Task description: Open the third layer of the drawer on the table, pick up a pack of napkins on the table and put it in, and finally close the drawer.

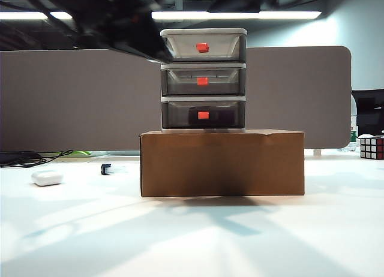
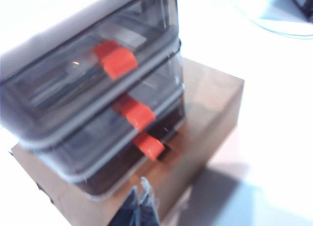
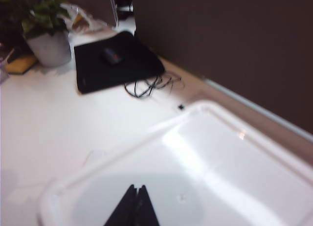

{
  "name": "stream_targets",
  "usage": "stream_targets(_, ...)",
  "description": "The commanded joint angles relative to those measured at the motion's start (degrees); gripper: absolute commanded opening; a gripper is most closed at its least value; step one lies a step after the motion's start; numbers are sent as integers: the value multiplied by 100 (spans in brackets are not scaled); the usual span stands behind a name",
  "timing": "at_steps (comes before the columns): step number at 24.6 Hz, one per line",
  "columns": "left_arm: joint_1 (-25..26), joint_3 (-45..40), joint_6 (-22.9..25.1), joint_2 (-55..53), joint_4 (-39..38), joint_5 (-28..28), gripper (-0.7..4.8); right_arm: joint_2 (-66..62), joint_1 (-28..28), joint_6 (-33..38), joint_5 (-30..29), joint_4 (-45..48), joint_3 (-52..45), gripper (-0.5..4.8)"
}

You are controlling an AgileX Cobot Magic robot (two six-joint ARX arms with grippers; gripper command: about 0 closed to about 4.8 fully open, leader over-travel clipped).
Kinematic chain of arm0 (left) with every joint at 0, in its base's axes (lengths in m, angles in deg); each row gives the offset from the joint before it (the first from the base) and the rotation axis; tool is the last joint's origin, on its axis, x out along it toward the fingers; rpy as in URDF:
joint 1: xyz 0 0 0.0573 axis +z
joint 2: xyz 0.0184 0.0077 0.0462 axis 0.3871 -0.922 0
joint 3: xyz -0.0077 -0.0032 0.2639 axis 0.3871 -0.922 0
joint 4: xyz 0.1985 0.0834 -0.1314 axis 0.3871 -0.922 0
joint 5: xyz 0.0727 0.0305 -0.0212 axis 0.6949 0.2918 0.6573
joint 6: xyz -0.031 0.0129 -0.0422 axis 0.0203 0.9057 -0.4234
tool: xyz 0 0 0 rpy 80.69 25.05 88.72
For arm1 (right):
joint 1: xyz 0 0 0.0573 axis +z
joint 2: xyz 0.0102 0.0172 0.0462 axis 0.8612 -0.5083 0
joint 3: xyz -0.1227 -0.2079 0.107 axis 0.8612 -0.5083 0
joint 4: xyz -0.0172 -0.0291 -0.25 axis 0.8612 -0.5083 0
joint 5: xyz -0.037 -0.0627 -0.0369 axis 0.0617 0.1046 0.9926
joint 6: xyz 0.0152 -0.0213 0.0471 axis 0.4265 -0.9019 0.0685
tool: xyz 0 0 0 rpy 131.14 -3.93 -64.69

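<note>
White tabletop [image 1: 192, 241] fills the foreground of the exterior view, backed by a grey partition panel [image 1: 72, 97] under ceiling strip lights. A brown cardboard box [image 1: 222, 163] is set on the table, and the three-tier drawer unit [image 1: 203, 79] is stacked on top of the box. All three tiers are seen pushed in, each with a red-orange handle. The third layer [image 1: 203, 114], the lowest tier, lies directly on the box top; a dark shape shows through its smoky front, but what it is cannot be told. The middle and top tiers look empty through their translucent fronts. No pack of napkins can be made out in any view.

To the left of the box, a small white rounded case [image 1: 47, 178] and a small black object [image 1: 106, 168] lie on the table. Far to the right of the box, a Rubik's cube [image 1: 372, 147] is seen.

In the left wrist view, the left gripper [image 2: 140, 196] is held with its fingertips pressed together, gripping nothing, just in front of the box and below the lowest handle [image 2: 149, 145]. In the right wrist view, the right gripper [image 3: 135, 194] is likewise closed and empty, poised over the white top of the drawer unit.
</note>
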Motion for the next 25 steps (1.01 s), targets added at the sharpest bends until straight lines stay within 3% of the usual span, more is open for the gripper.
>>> stream_targets(1,-68,-197,-203,393,-422,-116,-6,238,22,-2,-15,-17,35,-6)
stream_targets(3,-262,-321,-295,903,-1058,-68,-6,560,37,-37,-15,-396,20,-6)
stream_targets(5,-715,-522,-295,1539,-1462,404,-6,1051,46,-232,-13,-833,-94,-6)
stream_targets(9,-1379,-866,-343,2546,-1823,1241,-6,1965,46,-260,151,-1056,-612,-6)
stream_targets(13,-2065,-1412,-804,3995,-2035,2201,-6,3340,35,-162,518,-1172,-1650,-6)
stream_targets(17,-2312,-1895,-1222,5064,-2013,2463,-6,4452,35,170,831,-1165,-2614,-6)
stream_targets(25,-2350,-2962,-1303,6981,-1906,2627,-6,6360,39,503,1099,-1143,-4433,-6)
